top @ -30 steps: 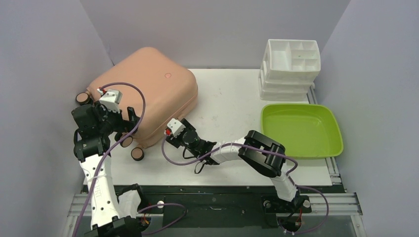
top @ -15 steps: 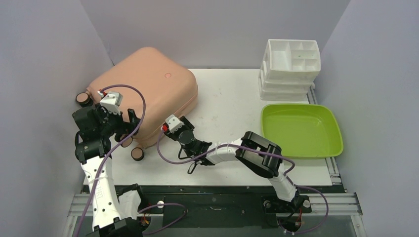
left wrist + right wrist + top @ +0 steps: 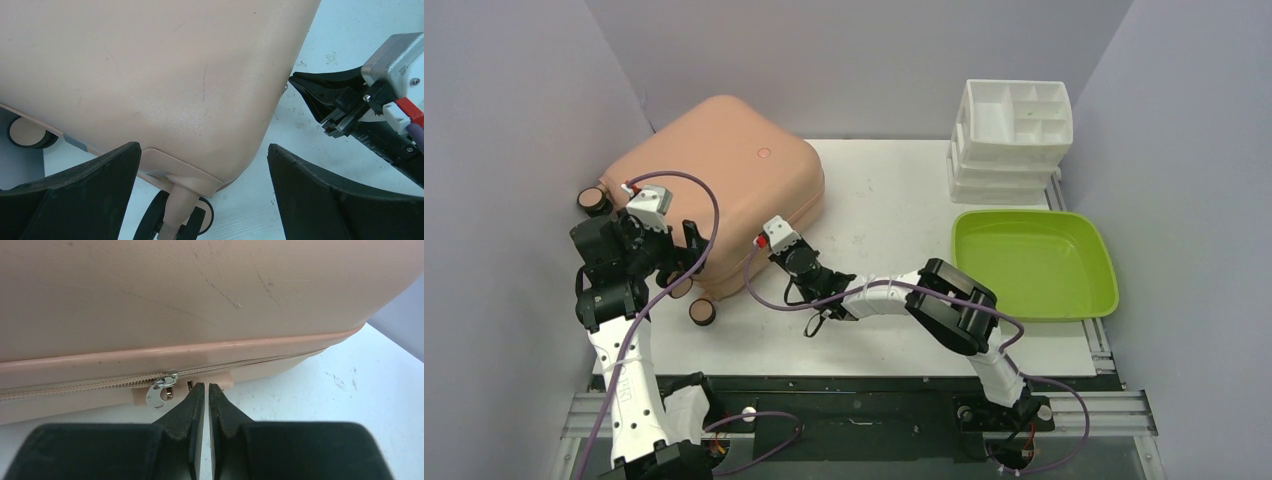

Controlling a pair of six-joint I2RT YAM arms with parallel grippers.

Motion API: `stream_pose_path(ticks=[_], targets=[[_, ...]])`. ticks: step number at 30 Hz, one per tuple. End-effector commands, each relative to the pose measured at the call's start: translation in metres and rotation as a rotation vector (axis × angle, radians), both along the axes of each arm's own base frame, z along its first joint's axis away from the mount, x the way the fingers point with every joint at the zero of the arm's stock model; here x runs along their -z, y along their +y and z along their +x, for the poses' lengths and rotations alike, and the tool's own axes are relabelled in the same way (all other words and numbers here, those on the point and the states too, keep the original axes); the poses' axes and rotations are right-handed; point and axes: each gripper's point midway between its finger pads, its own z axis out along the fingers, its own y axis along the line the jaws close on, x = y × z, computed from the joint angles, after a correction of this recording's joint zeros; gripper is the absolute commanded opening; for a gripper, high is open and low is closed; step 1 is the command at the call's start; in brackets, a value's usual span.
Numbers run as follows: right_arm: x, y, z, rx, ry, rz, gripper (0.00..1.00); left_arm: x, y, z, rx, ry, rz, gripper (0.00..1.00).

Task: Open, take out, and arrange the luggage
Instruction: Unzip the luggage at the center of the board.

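Note:
The salmon-pink luggage [image 3: 724, 160] lies closed at the back left of the table, its dark wheels [image 3: 702, 312] toward the near left. My left gripper [image 3: 679, 255] is open, its fingers [image 3: 75, 200] astride the lower corner of the luggage [image 3: 150, 75] above a caster wheel [image 3: 180, 220], not touching it. My right gripper [image 3: 762, 258] is at the luggage's front edge. In the right wrist view its jaws [image 3: 206, 386] are shut with nothing between them, tips at the zipper seam just right of the silver zipper pull [image 3: 159, 391].
A lime-green tray [image 3: 1034, 262] sits at the right. Behind it is a stack of white compartmented organizers [image 3: 1014, 120]. Purple-grey walls close in the left, back and right. Another wheel [image 3: 591, 200] pokes out by the left wall.
My right gripper has moved up and in against the luggage's zipper edge and closed its jaws. The left arm has barely shifted.

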Motion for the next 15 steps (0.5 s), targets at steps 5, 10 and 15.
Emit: stream_pose_path(ticks=[5, 10, 15], targets=[[-0.017, 0.011, 0.002, -0.175, 0.092, 0.062, 0.13, -0.012, -0.006, -0.004, 0.037, -0.037, 0.010, 0.96], [-0.012, 0.020, -0.016, -0.316, 0.139, 0.069, 0.41, -0.018, -0.010, -0.009, 0.056, -0.050, 0.012, 0.96], [-0.012, 0.028, -0.023, -0.328, 0.150, 0.054, 0.45, -0.019, -0.011, -0.010, 0.062, -0.046, 0.010, 0.96]])
